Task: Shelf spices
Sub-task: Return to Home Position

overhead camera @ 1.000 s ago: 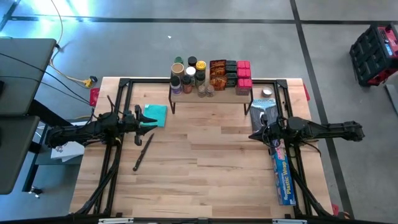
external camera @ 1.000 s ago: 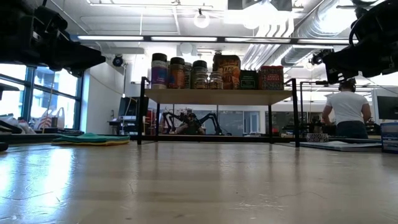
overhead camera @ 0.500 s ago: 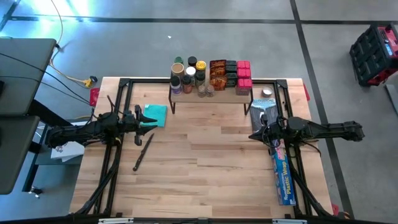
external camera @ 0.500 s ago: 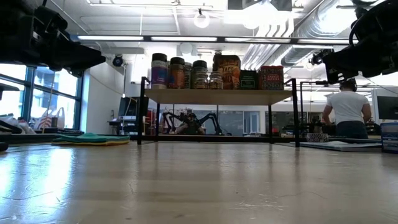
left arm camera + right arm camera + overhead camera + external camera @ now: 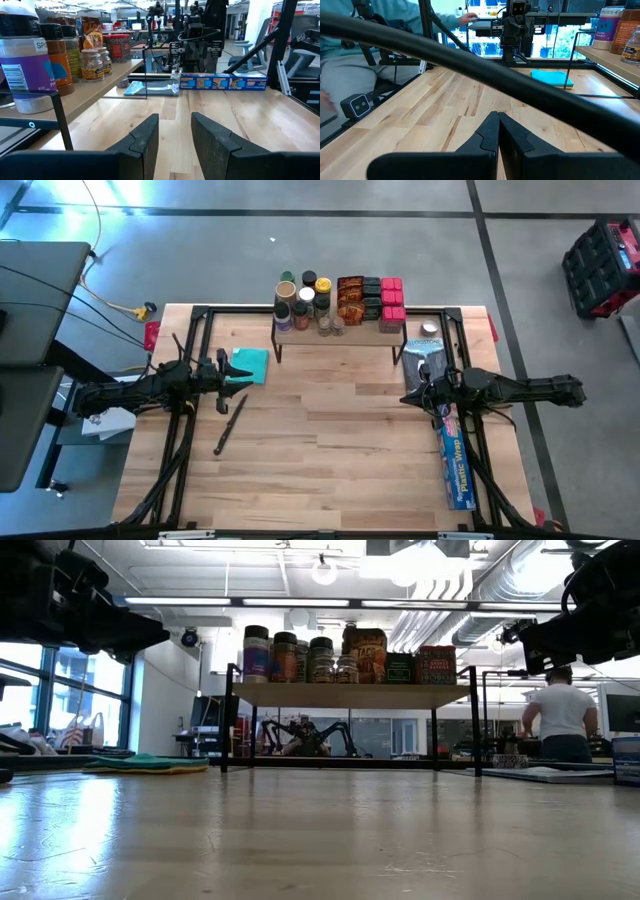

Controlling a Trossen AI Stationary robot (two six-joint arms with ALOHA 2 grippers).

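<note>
Spices point(image 5: 335, 300) crowded atop shelf point(image 5: 340, 333) at far edge of table point(image 5: 330, 450), rear jars half hidden, count seemingly about a dozen; left gripper point(image 5: 175, 124) parted, empty; right gripper point(image 5: 498, 124) pinched together, empty.

Both arms reach inward toward each other, left hand point(image 5: 174, 121) fingers parted, right hand point(image 5: 498, 118) fingers pressed together.

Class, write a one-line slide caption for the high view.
Spice jars, packets and red boxes fill the shelf; left pincer open, right pincer shut.
</note>
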